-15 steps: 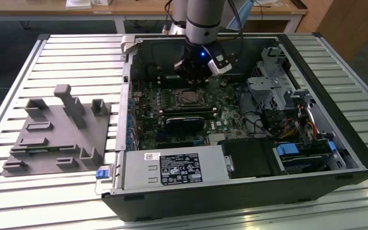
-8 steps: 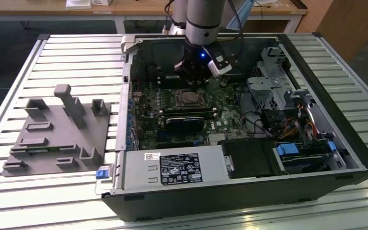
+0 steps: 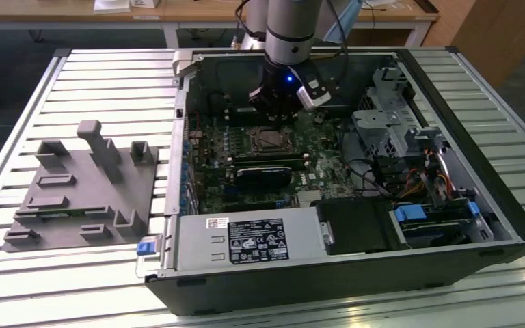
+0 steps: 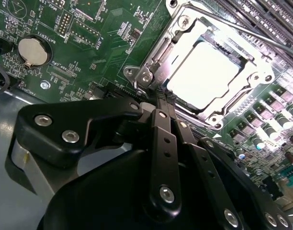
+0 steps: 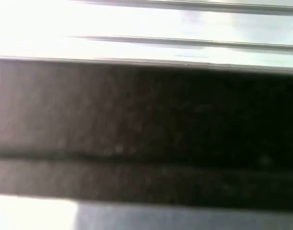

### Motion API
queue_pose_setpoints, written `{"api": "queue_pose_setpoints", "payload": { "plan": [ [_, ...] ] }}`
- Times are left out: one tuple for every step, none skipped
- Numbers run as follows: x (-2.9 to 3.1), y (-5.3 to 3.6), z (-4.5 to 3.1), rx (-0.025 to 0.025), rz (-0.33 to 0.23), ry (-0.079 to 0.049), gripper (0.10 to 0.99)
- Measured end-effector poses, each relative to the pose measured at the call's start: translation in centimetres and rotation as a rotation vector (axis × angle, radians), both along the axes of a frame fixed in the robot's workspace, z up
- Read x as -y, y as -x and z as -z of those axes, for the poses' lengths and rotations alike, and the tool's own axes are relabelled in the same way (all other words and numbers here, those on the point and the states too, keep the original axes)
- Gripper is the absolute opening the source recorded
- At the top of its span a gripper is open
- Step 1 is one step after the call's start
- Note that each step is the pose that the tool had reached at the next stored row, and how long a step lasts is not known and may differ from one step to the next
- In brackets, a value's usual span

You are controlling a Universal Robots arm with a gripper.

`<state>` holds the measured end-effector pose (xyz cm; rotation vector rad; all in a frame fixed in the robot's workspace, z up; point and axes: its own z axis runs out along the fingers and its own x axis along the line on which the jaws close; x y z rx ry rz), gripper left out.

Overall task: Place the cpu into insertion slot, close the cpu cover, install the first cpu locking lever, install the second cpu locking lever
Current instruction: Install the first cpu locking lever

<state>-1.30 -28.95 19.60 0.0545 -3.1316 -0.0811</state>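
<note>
cpu (image 4: 211, 74) sits in the insertion slot (image 4: 252, 72), mid green board | cpu cover (image 4: 177, 36) lies flat over it | gripper (image 4: 162, 98) pinched closed, empty, tips at the cover's corner, likely to press there

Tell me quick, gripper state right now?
Gripper: fingers shut, holding nothing visible, tips at the edge of the cover, which lies closed over the cpu.

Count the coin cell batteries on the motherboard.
1. In the second wrist view the coin cell battery sits in a round holder on the green motherboard, apart from the insertion slot. The hand covers part of the board, so another may be hidden.
</note>
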Motion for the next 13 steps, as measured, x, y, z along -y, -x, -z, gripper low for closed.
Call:
{"api": "queue_pose_setpoints", "payload": {
  "plan": [
    [-0.01, 0.0, 0.0, 0.0001, 0.0, -0.002, 0.106],
    [-0.03, 0.0, 0.0, 0.0001, 0.0, -0.004, 0.106],
    [-0.04, 0.0, 0.0, 0.0001, 0.0, -0.006, 0.106],
    [-0.04, -0.01, 0.0, 0.0001, 0.0, -0.008, 0.106],
    [-0.05, -0.01, 0.01, 0.0001, 0.0, -0.01, 0.106],
    [-0.06, -0.01, -0.03, 0.0005, 0.0, -0.011, 0.106],
    [-0.07, -0.02, -0.13, 0.0008, 0.0, -0.012, 0.106],
    [-0.07, -0.02, -0.32, 0.0007, 0.0, -0.012, 0.106],
    [-0.05, -0.01, -0.59, 0.0001, 0.0, -0.011, 0.106],
    [-0.05, 0.0, -0.83, 0.0, 0.0, -0.011, 0.106],
    [-0.05, -0.01, -1.07, 0.0, 0.0, -0.011, 0.106],
    [-0.04, 0.0, -1.3, 0.0, 0.0, -0.011, 0.106],
    [-0.05, 0.0, -1.35, 0.0, 0.0, -0.011, 0.106]
  ]
}}
